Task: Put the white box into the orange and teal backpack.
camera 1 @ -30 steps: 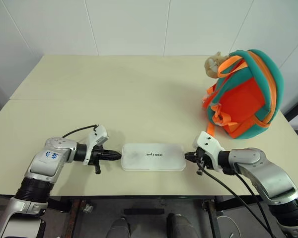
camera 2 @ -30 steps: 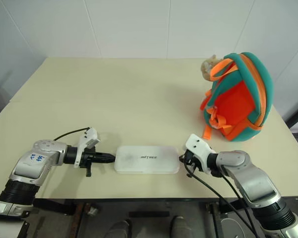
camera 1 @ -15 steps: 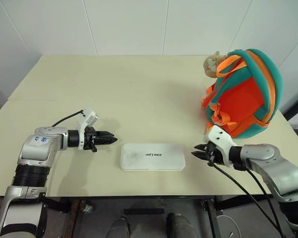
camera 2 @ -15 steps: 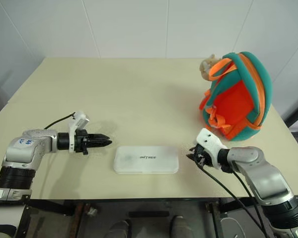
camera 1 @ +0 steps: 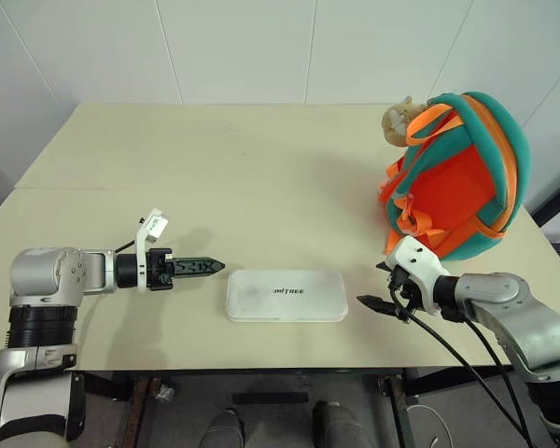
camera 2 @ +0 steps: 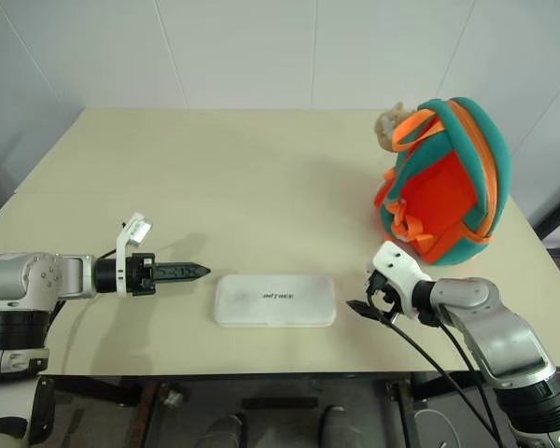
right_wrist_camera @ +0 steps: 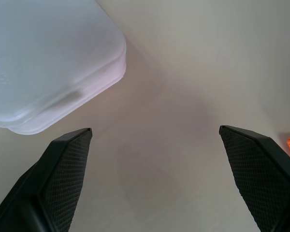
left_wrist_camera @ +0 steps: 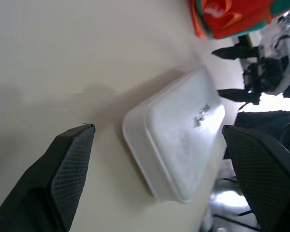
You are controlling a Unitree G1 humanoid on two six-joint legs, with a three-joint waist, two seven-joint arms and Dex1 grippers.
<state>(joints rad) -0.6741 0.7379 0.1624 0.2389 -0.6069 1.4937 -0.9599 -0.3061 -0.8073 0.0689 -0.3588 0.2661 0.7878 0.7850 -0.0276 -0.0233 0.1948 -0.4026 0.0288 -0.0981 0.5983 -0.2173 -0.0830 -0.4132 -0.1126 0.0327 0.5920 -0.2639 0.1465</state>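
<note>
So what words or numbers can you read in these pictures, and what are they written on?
"UNITREE", as best it reads, in small dark letters on top of the white box.
Blue handwriting on a white sticker on the left arm's casing: too hard to read now.
The backpack and the table carry no writing that I can see.

You see a pale cream tabletop (camera 1: 261, 177) filling the frame's middle, with a white panelled wall (camera 1: 261, 47) across the top.

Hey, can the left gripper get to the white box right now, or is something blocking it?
Probably yes. The left gripper is open, pointing at the white box's near end, with only bare table between them.
</note>
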